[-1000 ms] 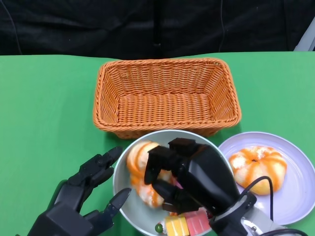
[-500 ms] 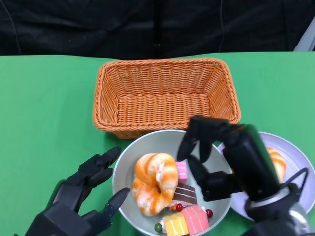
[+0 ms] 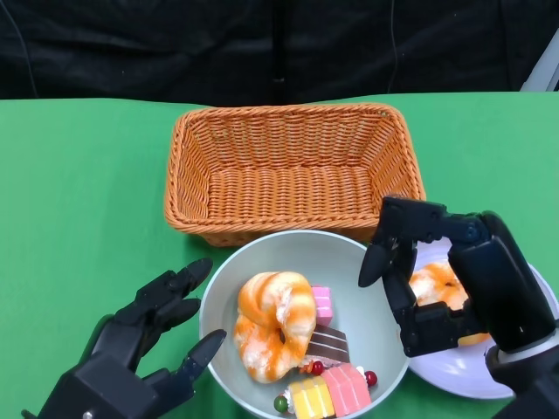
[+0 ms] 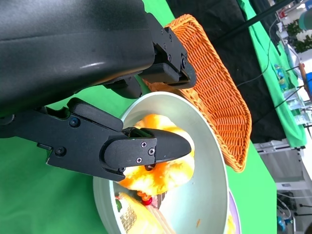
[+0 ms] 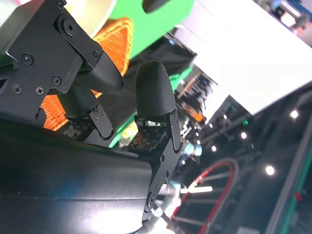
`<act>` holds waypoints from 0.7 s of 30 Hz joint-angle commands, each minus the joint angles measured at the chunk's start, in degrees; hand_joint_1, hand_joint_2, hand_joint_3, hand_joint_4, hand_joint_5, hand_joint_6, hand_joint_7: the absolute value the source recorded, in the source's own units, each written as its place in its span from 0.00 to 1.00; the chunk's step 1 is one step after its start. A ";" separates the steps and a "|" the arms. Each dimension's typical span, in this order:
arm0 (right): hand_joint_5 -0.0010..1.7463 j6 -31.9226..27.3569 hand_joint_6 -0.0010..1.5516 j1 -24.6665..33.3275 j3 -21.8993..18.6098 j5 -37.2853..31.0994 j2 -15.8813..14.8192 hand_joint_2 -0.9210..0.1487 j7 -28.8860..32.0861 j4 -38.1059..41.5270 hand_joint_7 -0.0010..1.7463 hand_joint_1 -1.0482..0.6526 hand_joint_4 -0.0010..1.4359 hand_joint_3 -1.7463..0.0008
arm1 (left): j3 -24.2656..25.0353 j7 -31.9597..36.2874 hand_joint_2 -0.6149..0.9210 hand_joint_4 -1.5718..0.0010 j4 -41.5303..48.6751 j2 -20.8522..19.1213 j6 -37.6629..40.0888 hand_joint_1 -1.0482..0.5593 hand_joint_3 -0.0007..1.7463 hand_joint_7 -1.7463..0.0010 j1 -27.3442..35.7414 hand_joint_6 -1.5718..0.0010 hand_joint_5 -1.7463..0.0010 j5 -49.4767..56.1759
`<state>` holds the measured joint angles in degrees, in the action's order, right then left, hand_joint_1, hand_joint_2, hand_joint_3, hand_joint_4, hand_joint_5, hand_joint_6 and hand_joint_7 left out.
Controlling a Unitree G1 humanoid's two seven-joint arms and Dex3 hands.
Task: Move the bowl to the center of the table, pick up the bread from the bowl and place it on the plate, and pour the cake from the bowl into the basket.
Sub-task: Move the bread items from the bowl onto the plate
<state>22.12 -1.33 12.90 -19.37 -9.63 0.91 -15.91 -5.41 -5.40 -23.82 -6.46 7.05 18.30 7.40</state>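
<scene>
Head view only: plate w/ 1 bread is seen beneath right hand, fingers closed, nothing held. Left wrist view: left hand, fingers apart, empty, beside bowl. Counted: 1 bread roll + cake pieces in bowl, 1 basket.

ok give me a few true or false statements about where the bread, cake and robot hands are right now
1. A bread lies in the bowl. True.
2. The basket holds the cake pieces. False: the basket has nothing in it; the cake pieces are in the bowl.
3. The right robot hand grips a bread. False: it holds nothing and hangs above the plate.
4. A second bread sits on the plate. True.
5. The left robot hand is open beside the bowl. True.
</scene>
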 commanded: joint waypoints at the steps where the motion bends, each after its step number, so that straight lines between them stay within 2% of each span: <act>1: 0.78 3.06 0.50 -2.17 0.03 -4.31 -5.08 0.57 -3.02 1.99 0.49 0.57 0.54 0.27 | 0.21 -0.35 1.00 0.86 0.20 -0.48 -0.16 0.28 0.29 0.99 0.01 0.73 0.64 -0.33; 2: 0.64 4.03 0.38 -3.03 0.19 -6.37 -6.73 0.49 -3.95 2.56 0.36 0.55 0.38 0.43 | 0.16 -0.31 1.00 0.86 0.22 -0.40 -0.14 0.29 0.29 1.00 -0.02 0.73 0.65 -0.38; 3: 0.57 4.59 0.33 -3.56 0.27 -7.62 -7.72 0.42 -4.58 2.89 0.29 0.53 0.31 0.54 | 0.12 -0.29 1.00 0.86 0.23 -0.36 -0.13 0.29 0.28 1.00 -0.04 0.73 0.65 -0.42; 4: 0.53 6.29 0.31 -4.50 0.39 -10.29 -8.94 0.37 -3.93 3.98 0.25 0.52 0.27 0.62 | 0.09 -0.30 1.00 0.86 0.32 -0.32 -0.25 0.29 0.28 1.00 -0.03 0.73 0.65 -0.55; 5: 0.50 7.74 0.26 -5.22 0.45 -12.53 -9.59 0.27 -2.86 5.01 0.19 0.47 0.18 0.78 | 0.07 -0.27 1.00 0.86 0.39 -0.34 -0.33 0.28 0.28 1.00 -0.04 0.73 0.65 -0.60; 7: 0.49 9.61 0.23 -6.49 0.57 -16.63 -10.42 0.17 -0.94 6.67 0.15 0.44 0.11 0.93 | -0.02 -0.14 1.00 0.86 0.42 -0.36 -0.32 0.28 0.28 1.00 -0.02 0.73 0.65 -0.52; 12: 0.53 10.60 0.21 -9.99 1.72 -26.08 -11.86 0.14 1.67 8.51 0.12 0.39 0.01 0.99 | 0.15 -0.26 1.00 0.86 0.72 -0.33 -0.66 0.28 0.28 1.00 -0.06 0.74 0.65 -0.99; 16: 0.55 12.50 0.24 -13.38 4.14 -31.90 -12.36 0.17 5.39 12.02 0.13 0.36 0.01 1.00 | 0.00 -0.39 1.00 0.87 0.95 -0.64 -0.84 0.28 0.29 1.00 -0.17 0.74 0.65 -0.85; 21: 0.56 13.97 0.26 -16.23 6.95 -35.81 -12.08 0.18 9.60 15.98 0.13 0.35 0.01 1.00 | 0.11 -0.15 1.00 0.86 1.18 -0.58 -1.31 0.28 0.29 1.00 -0.26 0.74 0.65 -0.83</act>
<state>35.38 -16.37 19.24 -54.53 -20.89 9.11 -1.02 -5.56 -5.40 -22.96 -6.45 6.61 18.14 6.48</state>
